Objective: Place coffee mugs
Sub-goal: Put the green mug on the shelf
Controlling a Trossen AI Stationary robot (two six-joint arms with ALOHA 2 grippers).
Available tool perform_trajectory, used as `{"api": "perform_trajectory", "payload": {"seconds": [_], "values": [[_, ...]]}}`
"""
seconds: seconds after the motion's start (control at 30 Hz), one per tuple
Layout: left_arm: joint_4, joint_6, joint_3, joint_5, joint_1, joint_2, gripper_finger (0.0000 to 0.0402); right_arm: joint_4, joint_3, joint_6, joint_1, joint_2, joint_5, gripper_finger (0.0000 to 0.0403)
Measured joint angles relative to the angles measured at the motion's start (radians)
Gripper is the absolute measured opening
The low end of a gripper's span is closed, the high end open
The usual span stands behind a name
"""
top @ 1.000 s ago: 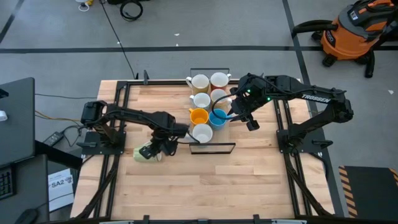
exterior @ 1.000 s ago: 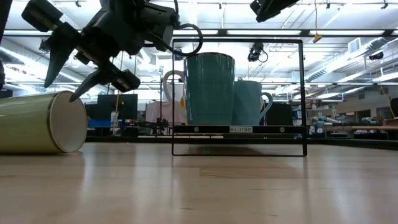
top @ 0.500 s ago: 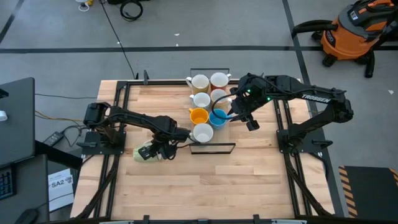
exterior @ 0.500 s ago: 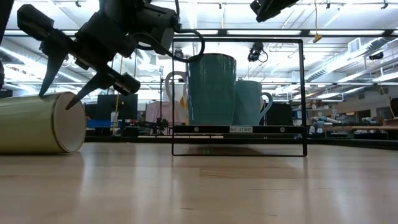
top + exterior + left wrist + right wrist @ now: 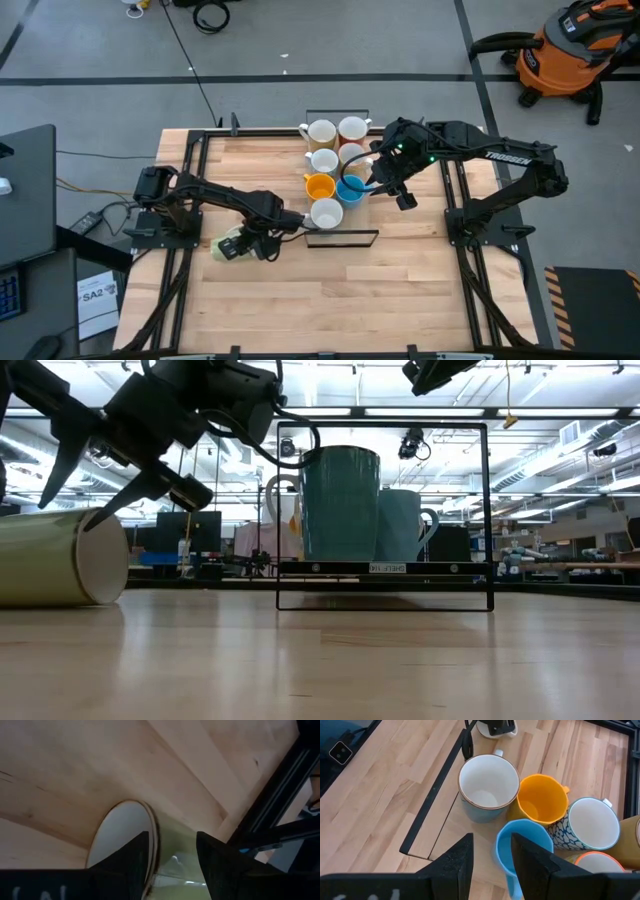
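The left tool (image 5: 262, 240) hangs low over a pale green ceramic mug (image 5: 230, 246) that lies on its side on the wooden surface (image 5: 330, 290), well apart from the black wire-frame rack (image 5: 342, 238). Its two dark fingers (image 5: 125, 857) stand spread, straddling the mug's white-lined rim without gripping it. The step in hand looks like the pick-up of this fallen mug; the next move likely calls for closing on the rim, lifting, turning the mug upright and carrying it to the rack.

The right tool (image 5: 385, 188) hovers beside the cluster of mugs in the rack, its fingers half parted above a blue ceramic mug (image 5: 520, 847), with nothing in its grasp. An orange mug (image 5: 542, 797) and a white-lined teal mug (image 5: 487, 787) stand just beside it.

The green mug's handle is hidden in every view. From the low camera the right tool is cut off by the frame edge, and most racked mugs are masked behind the teal one.
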Motion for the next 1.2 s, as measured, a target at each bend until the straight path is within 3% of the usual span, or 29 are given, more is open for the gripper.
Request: {"api": "perform_trajectory", "payload": {"seconds": [0.5,0.9,1.2], "values": [[0.012,0.002,-0.005,0.021,-0.002,0.000,0.0172,-0.001,0.000,0.000,0.000,0.000,0.000,0.0136],[0.038,0.087,-0.117,-0.009,-0.012,0.002,0.0171,0.001,0.000,0.000,0.000,0.000,0.000,0.0136],[0.050,0.081,-0.117,-0.010,-0.012,0.002,0.0115,0.001,0.000,0.000,0.000,0.000,0.000,0.0136]]}}
